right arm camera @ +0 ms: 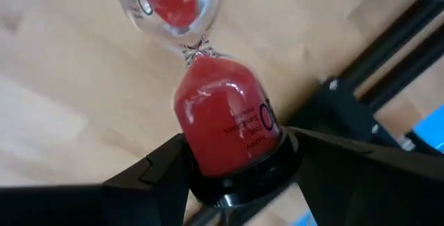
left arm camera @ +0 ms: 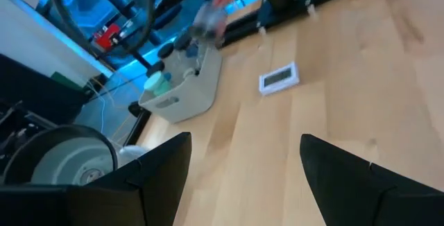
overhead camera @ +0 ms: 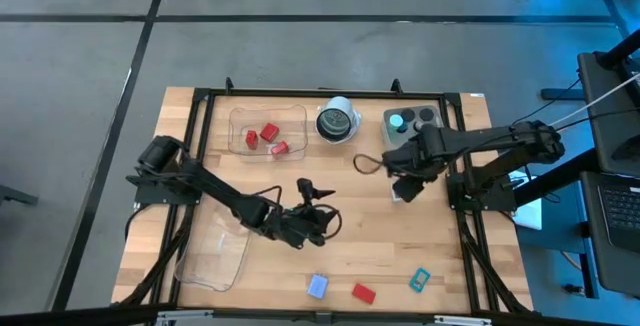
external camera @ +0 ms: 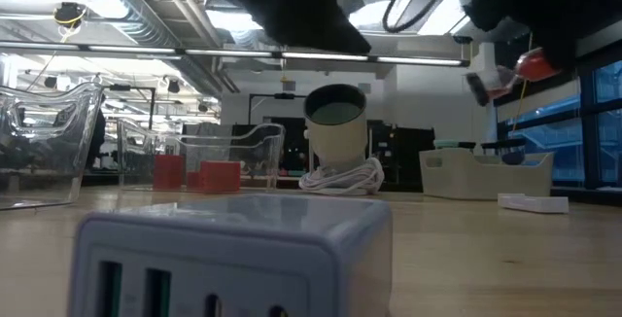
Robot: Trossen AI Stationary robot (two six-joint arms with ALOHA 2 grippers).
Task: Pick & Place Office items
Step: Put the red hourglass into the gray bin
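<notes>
My right gripper point(overhead camera: 405, 174) hangs over the table's right half, shut on a small hourglass point(right arm camera: 222, 115) with red sand, which also shows in the low view as the hourglass point(external camera: 505, 74) up in the air. My left gripper point(overhead camera: 315, 194) is open over the table's middle and holds nothing. Three red blocks point(overhead camera: 272, 140) lie in a clear tray point(overhead camera: 240, 118) at the far side. A pale tray point(overhead camera: 432, 106) at the far right holds a teal cap point(overhead camera: 397, 122) and black cylinders. A pale-blue rectangle point(overhead camera: 317, 286), a red block point(overhead camera: 363, 292) and a teal rectangle point(overhead camera: 418, 280) lie near the near edge. My right gripper pinches the hourglass by its black end cap point(right arm camera: 236, 184), one finger point(right arm camera: 159, 170) on each side of it. The glass bulbs stick out past the fingertips. The hourglass is lifted clear of the table and tilted.
A round white-rimmed object point(overhead camera: 337, 121) with a coiled white cable point(external camera: 340, 179) stands at the far middle. A second clear tray point(overhead camera: 215, 256) sits at the near left. A small white rectangle point(left arm camera: 279, 78) lies on the wood below the right gripper. Black frame rails border the table.
</notes>
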